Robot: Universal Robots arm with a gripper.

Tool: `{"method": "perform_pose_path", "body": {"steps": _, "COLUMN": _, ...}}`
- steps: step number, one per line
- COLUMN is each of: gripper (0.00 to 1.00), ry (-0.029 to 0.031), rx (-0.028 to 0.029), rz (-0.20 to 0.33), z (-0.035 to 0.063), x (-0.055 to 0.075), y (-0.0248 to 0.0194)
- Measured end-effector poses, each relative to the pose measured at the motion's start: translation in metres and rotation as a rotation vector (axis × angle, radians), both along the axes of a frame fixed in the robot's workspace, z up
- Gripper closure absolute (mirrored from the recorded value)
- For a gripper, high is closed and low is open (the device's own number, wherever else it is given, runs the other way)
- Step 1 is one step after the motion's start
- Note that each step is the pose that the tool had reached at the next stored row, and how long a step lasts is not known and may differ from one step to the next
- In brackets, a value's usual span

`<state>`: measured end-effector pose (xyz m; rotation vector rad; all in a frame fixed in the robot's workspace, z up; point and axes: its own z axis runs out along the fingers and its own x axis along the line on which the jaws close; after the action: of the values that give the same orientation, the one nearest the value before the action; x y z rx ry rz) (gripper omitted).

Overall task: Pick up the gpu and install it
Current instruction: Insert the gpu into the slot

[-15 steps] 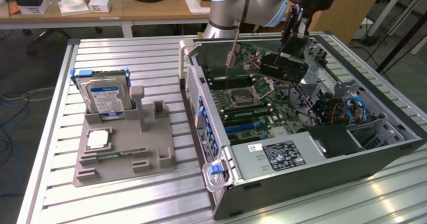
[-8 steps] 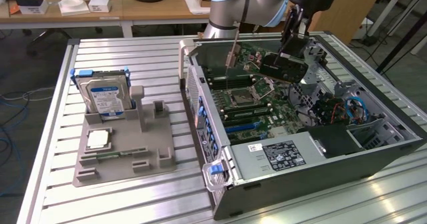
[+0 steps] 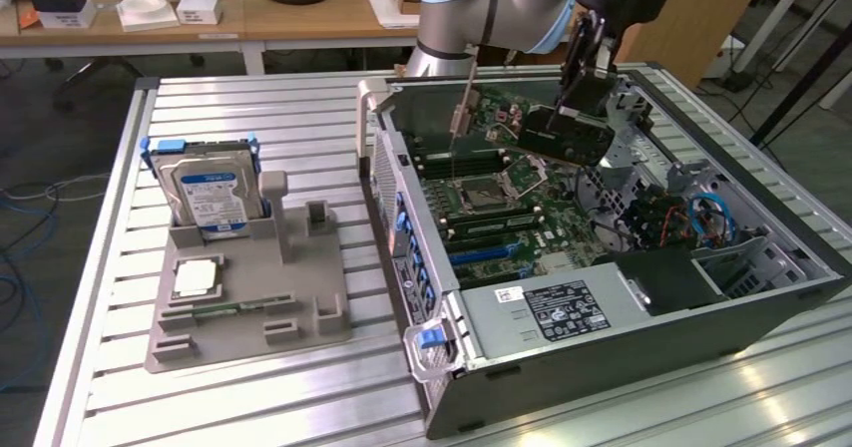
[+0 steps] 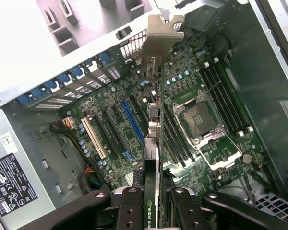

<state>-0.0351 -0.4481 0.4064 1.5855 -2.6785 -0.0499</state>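
While jaws clamp the gpu [image 3: 566, 136], it hangs over the case's [image 3: 639, 367] motherboard [image 3: 496, 218].

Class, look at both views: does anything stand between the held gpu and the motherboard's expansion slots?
Nothing visible does. The gpu, gripped by the end effector, hangs above the bare expansion slots.

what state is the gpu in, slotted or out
Out: the gripper holds the gpu on edge above the motherboard, clear of its slots.

Thin flat gpu card [image 3: 566, 136], green circuit board, black cooler on one face, silver end bracket [image 4: 162, 33]; clamped in gripper [image 4: 153, 206], edge-down, tilted, hanging over motherboard [image 3: 496, 208] inside open computer case [image 3: 639, 357].
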Motion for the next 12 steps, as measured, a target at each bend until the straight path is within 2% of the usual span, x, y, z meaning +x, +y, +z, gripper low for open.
{"method": "perform_pose_path", "body": {"steps": 12, "gripper": 0.74, "ry": 0.0, "rx": 0.0, "rz": 0.009, "z": -0.0012, "x": 0.0001, "y": 0.0}}
